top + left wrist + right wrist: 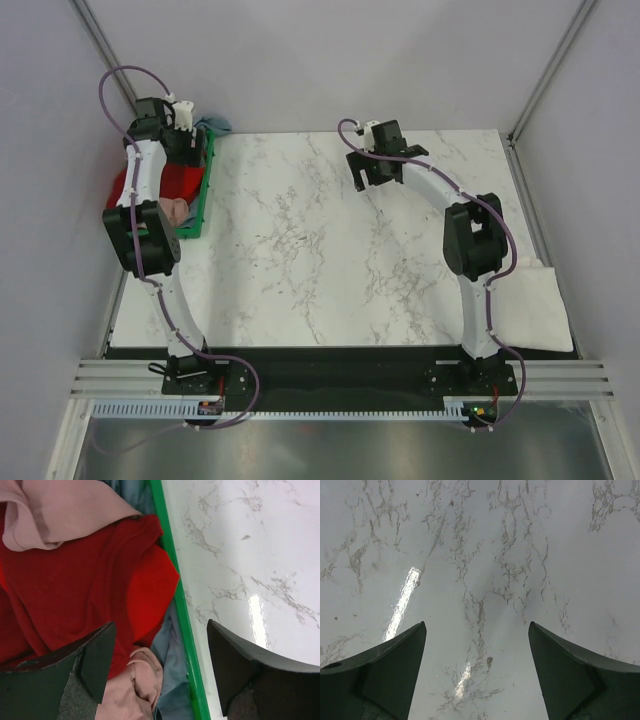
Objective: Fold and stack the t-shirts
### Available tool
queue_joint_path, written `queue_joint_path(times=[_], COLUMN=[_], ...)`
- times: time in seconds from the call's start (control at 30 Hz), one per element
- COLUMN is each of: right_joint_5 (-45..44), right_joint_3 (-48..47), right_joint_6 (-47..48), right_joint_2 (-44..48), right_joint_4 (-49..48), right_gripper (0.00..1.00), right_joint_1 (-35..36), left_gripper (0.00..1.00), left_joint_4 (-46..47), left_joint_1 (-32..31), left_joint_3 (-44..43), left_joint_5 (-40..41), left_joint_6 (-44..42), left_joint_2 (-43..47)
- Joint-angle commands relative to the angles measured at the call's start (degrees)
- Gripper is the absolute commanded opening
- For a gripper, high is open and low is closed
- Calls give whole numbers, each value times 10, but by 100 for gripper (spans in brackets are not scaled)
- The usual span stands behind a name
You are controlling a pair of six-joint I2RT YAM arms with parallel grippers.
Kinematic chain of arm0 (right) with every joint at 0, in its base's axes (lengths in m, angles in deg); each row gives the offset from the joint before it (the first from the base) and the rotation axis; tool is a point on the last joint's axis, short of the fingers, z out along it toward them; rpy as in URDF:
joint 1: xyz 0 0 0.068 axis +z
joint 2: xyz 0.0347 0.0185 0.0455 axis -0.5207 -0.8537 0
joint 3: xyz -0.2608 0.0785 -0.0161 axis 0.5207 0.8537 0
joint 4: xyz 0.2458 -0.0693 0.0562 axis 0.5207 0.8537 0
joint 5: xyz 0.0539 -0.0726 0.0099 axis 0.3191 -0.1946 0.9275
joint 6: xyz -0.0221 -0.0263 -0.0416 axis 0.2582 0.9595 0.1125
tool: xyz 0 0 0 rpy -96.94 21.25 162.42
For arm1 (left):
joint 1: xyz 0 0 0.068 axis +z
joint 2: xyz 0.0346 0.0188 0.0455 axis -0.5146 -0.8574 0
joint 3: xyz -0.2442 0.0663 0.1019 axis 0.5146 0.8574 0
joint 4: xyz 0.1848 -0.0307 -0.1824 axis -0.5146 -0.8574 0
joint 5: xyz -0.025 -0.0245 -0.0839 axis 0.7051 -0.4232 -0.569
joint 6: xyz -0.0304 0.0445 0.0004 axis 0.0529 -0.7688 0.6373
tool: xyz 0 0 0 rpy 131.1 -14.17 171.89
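Marbled white bench [330,260] takes up most of the top view. You are early in the job, by my reading. One cream shirt [535,305] lies flat at the lower right of that view, beside the right arm's base. It looks folded, the likely start of a stack.

Everything else waits in the green crate [207,200] at the upper left. The left wrist view shows a rumpled heap inside it:
- a red shirt [75,590] in the middle
- a pink shirt [55,510] bunched across the upper left, with more pink at the bottom
- a blue shirt [172,680] squeezed against the rim

None of these is folded, so picking, folding and stacking all remain for them. You cannot tell whether the brighter red patch is a second shirt.

Your left pincer [161,630] hangs over the crate's rim with jaws wide apart, gripping nothing. Your right pincer [477,625] hovers over marble, also wide apart and empty.
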Motion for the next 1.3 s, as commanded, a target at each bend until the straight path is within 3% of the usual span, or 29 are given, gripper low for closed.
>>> queue_joint_path(times=[0.0,0.37,0.9,1.27], right_joint_5=[-13,-27,-33,-42], right_joint_3=[-21,-13,-7,-2], right_joint_6=[6,29,49,57], right_joint_2=[-7,-6,-11,-13], right_joint_4=[3,3,8,8], right_gripper=[92,93,93,93], right_joint_1=[4,5,5,6], left_gripper=[80,65,58,41], left_joint_4=[15,35,69,83], left_joint_1=[2,2,-5,-8], left_joint_3=[-45,-91,-150,-172], left_joint_5=[24,55,63,68], left_joint_6=[-33,-50,-48,-46], left_joint_2=[-16,-82,-140,-158])
